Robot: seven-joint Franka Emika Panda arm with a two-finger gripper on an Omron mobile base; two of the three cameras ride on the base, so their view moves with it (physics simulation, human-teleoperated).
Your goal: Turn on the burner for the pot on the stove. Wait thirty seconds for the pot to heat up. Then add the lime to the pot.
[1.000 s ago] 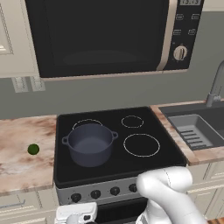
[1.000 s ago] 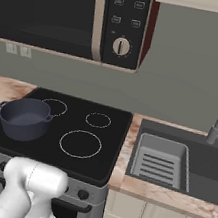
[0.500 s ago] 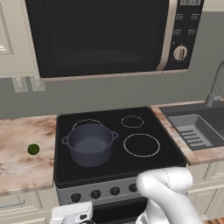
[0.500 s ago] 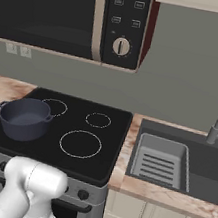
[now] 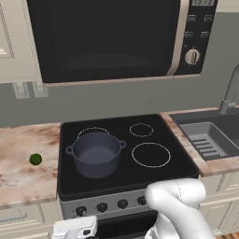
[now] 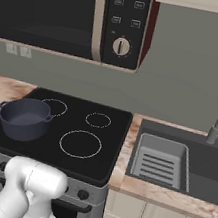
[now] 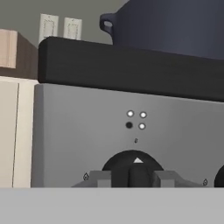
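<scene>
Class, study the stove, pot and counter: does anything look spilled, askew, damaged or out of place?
Nothing stands out. The pot sits upright on the stove, and the lime lies alone on the counter to its left.

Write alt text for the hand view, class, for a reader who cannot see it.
Close-up of the stove's grey steel front: the pincer has its fingertips on either side of a black knob with a white pointer at the top. Above, the dark grey-blue pot sits on the black cooktop.
</scene>
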